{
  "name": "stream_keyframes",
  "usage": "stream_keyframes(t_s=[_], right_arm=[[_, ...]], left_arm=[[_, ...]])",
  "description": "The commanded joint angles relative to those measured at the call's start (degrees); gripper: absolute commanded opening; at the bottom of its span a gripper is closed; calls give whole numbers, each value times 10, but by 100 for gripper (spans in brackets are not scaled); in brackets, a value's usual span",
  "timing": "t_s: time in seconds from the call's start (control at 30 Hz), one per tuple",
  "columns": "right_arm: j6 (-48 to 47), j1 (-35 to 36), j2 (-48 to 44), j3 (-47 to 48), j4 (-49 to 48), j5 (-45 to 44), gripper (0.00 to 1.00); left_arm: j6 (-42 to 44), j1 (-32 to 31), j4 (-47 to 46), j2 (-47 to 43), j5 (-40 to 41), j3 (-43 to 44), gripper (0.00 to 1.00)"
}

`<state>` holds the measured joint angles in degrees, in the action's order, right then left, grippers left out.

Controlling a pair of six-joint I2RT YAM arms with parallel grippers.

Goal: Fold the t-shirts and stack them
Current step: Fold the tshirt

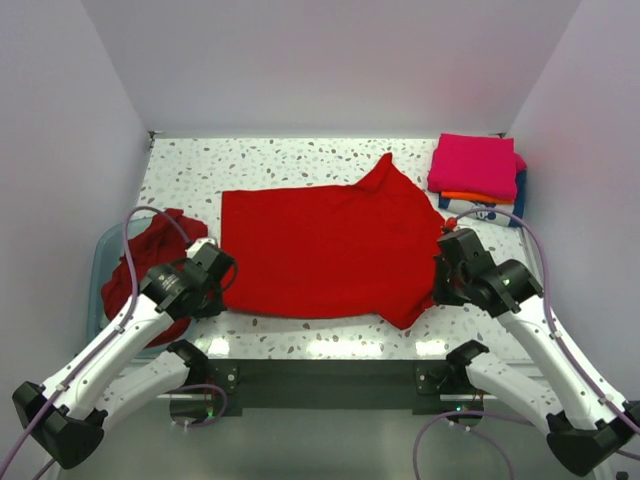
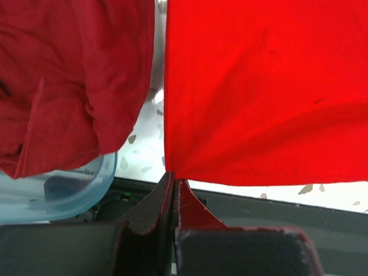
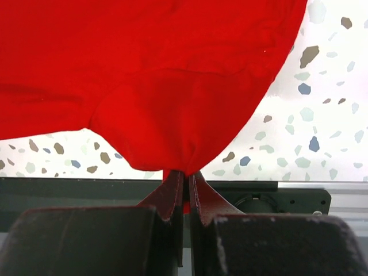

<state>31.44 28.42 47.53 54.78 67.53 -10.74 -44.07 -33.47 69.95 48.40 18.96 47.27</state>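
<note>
Left wrist: crumpled shirt [image 2: 69,86] in tub [image 2: 57,198]

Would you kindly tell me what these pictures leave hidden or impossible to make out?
Top view: how many dark red shirts fill the tub; they are bunched, and the left arm overlaps them.
Top view: the folded stack's lower shirts; the pink shirt covers all but their edges.
Wrist views: the spread red shirt runs off the frame edges.
</note>
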Motion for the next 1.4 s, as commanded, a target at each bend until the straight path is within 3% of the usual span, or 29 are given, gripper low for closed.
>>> stream_keyframes(t_s=[0.0, 0.17, 0.33, 0.6, 0.8, 1.37], right_arm=[[-2, -1, -10, -6, 26, 18, 0], [-7, -1, -1, -8, 25, 19, 0], [-20, -1, 48, 19, -3, 18, 0], [-49, -5, 184, 58, -70, -19, 0], [-73, -29, 288, 101, -111, -18, 0], [-145, -122, 478, 247, -117, 24, 0]], left_arm=[[-4, -4, 30, -28, -24, -4, 0], [13, -4, 16, -23, -40, -5, 0], [53, -4, -82, 8, -73, -14, 0], [84, 0, -124, 157, 40, 36, 0], [96, 14, -156, 208, 56, 78, 0], [146, 140, -203, 277, 57, 110, 0]])
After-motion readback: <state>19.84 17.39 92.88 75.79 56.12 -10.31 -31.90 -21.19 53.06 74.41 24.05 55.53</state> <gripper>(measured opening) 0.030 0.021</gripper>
